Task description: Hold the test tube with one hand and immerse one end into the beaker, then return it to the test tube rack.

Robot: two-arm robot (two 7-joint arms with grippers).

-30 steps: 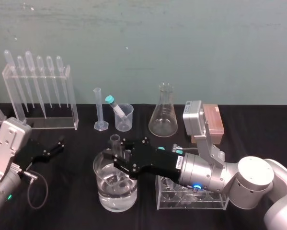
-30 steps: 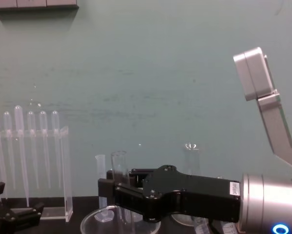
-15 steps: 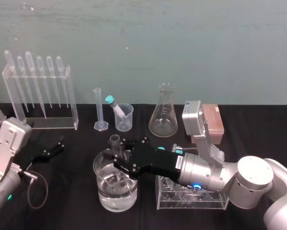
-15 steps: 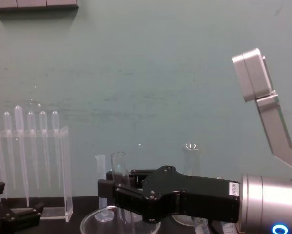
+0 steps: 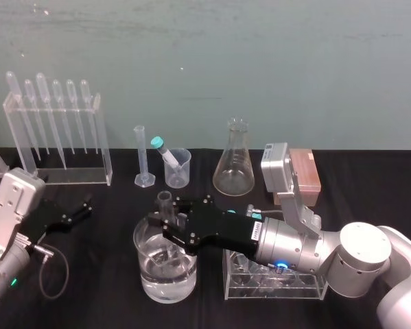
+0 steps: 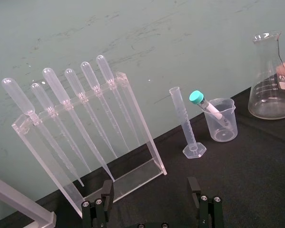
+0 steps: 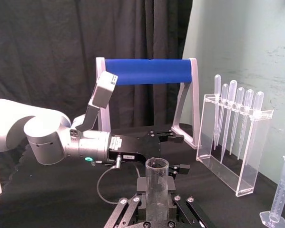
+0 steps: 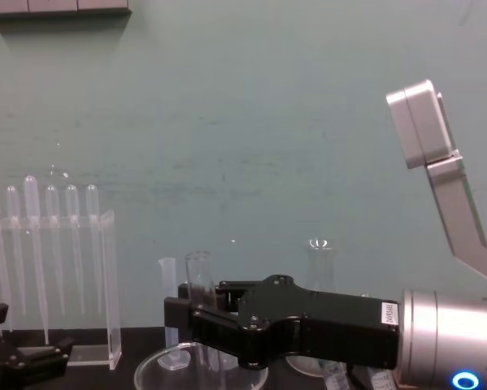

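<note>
**Tube over the water.** My right end effector (image 5: 169,229) is clamped on the test tube (image 5: 165,201), gripping it just below the open mouth and holding it upright. Its lower part reaches down inside the wide glass beaker (image 5: 143,271) of water at the front of the worktop (image 5: 109,301). I cannot tell whether the round end is under the surface.

The small beaker (image 5: 183,173) stands farther back, apart from the large one, with a teal-capped tube (image 5: 165,152) leaning in it. The test tube rack (image 5: 308,291) sits just beside the large beaker, below my right arm. My left end effector (image 5: 81,209) lies low at the left with its fingers apart and nothing in them.

The tube is thin glass: light, stiff, smooth and probably wet at the tip. I judge it needs a gentle squeeze high on the wall. It should be kept vertical, with no knocks against the beaker rim or the rack's holes.
</note>
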